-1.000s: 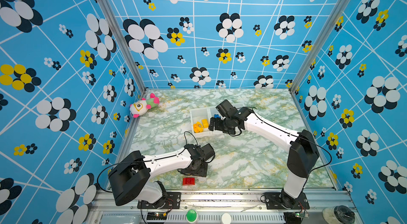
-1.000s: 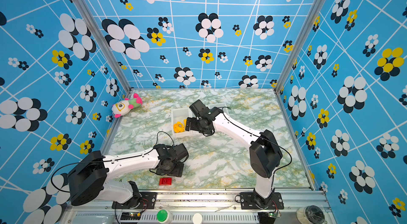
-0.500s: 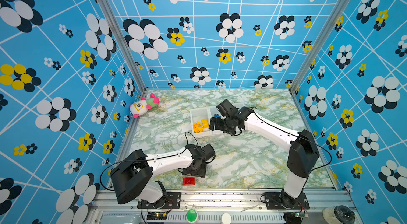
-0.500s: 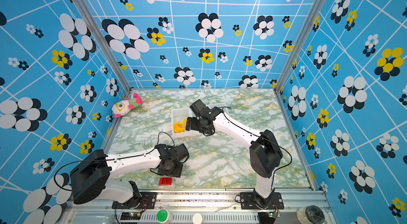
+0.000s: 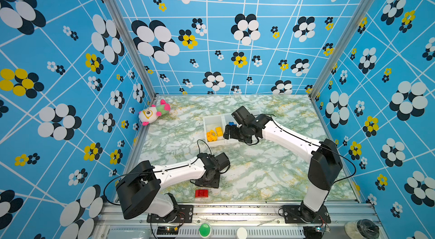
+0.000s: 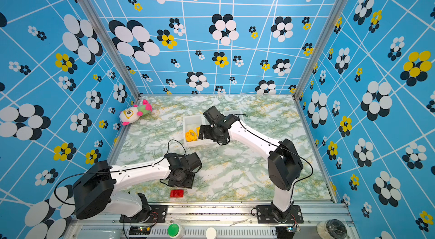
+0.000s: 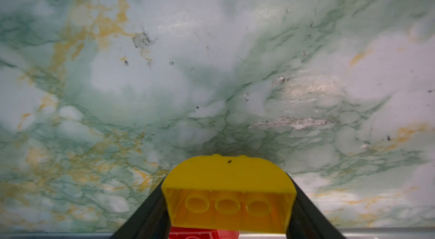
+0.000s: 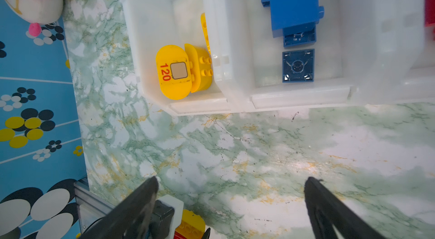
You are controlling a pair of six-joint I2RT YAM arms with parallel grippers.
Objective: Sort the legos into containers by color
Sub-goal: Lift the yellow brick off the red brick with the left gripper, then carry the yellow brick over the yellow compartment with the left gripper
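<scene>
Looking at the left hand (image 7: 227, 186) rn: clenched on a yellow brick (image 7: 226, 169), a finger on each short end, hollow underside w/ three tubes facing the wrist cam. Can't tell if lifted or resting on the worktop (image 7: 211, 61). Spotting a red brick (image 7: 202, 234) right under the grip in that view. Reading the right hand (image 8: 230, 188) as released, jaws wide w/ nothing between, hovering just short of the containers (image 8: 235, 106).

Handling-wise, guessing hard, light, stiff plastic w/ smooth walls, so a bit slippery but not fragile. Prob best pinched across flat parallel walls, not the curved face or studs.

View diffs: only getting the actual grip from the left wrist cam; no sign of it in both top views, buried under the wrist. Getting bin contents clearest from the right wrist cam, ahead of its fingertips: round "120" piece (image 8: 174, 72) + more yellow in one bin, blue bricks (image 8: 292, 2) in the next.
</scene>
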